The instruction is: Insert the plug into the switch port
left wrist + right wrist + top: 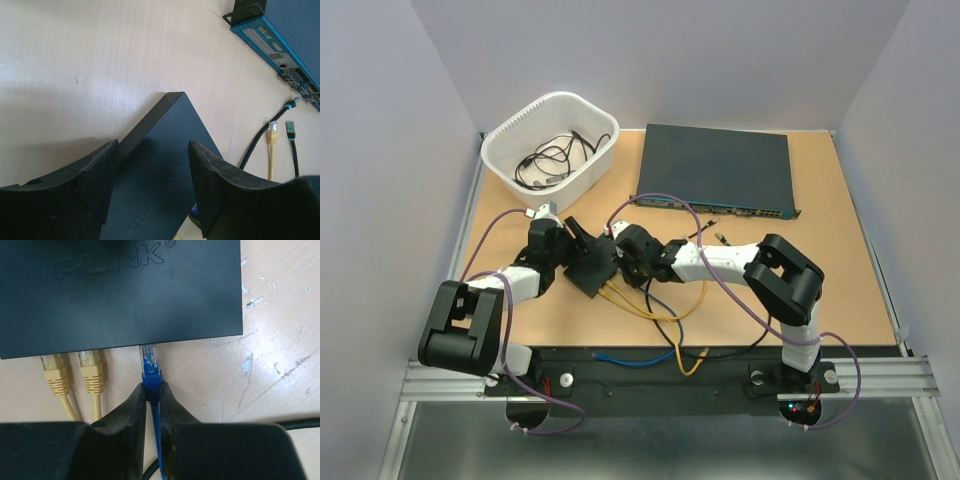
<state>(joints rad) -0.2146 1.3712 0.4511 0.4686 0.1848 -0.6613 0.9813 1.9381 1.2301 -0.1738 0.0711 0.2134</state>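
The small flat black switch box (pixel 592 270) lies on the table between the two arms; it fills the top of the right wrist view (pixel 120 290). My right gripper (pixel 153 392) is shut on the blue plug (pixel 151 371), whose clear tip touches the box's near edge at a port. Two yellow plugs (pixel 75 372) sit in ports to its left. My left gripper (pixel 152 175) is open, its fingers (pixel 100 177) straddling the box's top (pixel 160 175) near one corner. In the top view the left gripper (pixel 572 240) and right gripper (pixel 620 262) flank the box.
A large dark unit (pixel 715 170) with a blue port strip lies at the back. A white basket (pixel 550 140) holding black cables stands back left. Yellow, blue and black cables (pixel 660 310) trail across the table toward the near edge. Loose plugs (pixel 280 132) lie near the large unit.
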